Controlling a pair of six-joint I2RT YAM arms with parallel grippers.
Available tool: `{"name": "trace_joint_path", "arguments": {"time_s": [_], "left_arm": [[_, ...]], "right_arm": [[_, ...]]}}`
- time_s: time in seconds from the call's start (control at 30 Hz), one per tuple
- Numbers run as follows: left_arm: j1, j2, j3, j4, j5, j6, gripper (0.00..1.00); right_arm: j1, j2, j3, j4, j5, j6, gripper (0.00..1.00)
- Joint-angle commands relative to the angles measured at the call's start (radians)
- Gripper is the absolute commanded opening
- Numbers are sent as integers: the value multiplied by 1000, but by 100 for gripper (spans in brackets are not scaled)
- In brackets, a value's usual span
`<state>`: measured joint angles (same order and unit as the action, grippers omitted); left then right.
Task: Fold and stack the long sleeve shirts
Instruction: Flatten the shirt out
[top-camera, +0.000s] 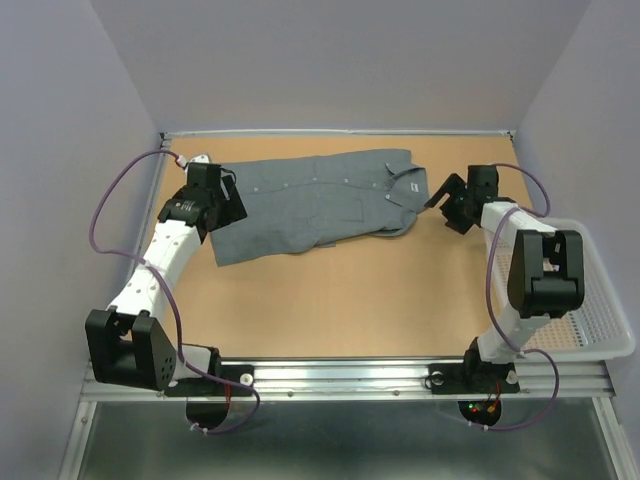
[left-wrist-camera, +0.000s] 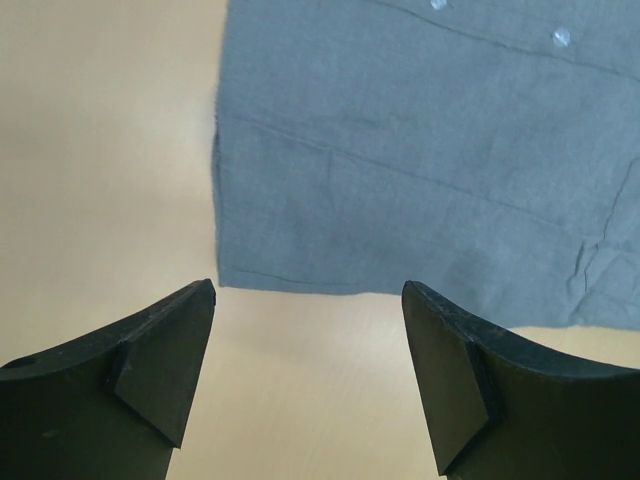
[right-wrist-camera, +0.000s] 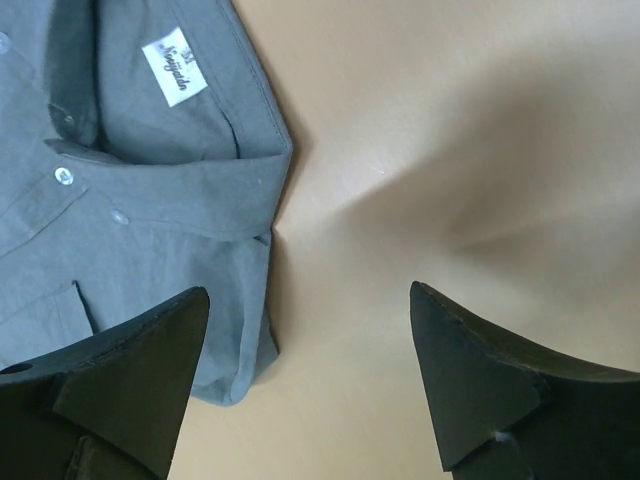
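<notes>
Top view: the shirt (top-camera: 310, 200) lies across the upper centre, long axis left to right. The left gripper (top-camera: 230, 200) is at its hem end and the right gripper (top-camera: 440, 200) is by the collar (top-camera: 405, 185).
Left wrist: jaws wide apart and empty, hem just above them.
Right wrist: jaws wide apart and empty, collar at upper left.

One grey long sleeve shirt (top-camera: 315, 200) at twelve o'clock on one table (top-camera: 350, 300); one white mesh basket (top-camera: 603, 318) at three o'clock. Two grippers: left gripper (left-wrist-camera: 309, 288) at ten o'clock, right gripper (right-wrist-camera: 310, 290) at two o'clock
</notes>
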<state>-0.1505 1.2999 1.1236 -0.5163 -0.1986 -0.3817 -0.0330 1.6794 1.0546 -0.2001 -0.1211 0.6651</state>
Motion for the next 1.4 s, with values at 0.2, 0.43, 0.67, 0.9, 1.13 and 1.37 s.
{"name": "trace_joint_path", "arguments": {"time_s": [0.2,0.43,0.67,0.9,1.13,1.37], "left_arm": [[-35,-21,-77,90,76,-9,87],[-64,73,-78,167,68,-40,86],[-72,312,-2,240,68,-48,86],[-84,565,88,252,102,-45,86],[-168,611,180,251,146,-57,86],[-336,696,419,237,342,-121,84]], "right_arm": [[19,216,105,191,-132,93,86],[113,351,157,245,-146,108,80],[148,444,193,255,-150,120,61],[148,398,217,258,-152,54,18],[122,192,269,232,-80,-31,0],[105,-4,572,45,26,-226,1]]}}
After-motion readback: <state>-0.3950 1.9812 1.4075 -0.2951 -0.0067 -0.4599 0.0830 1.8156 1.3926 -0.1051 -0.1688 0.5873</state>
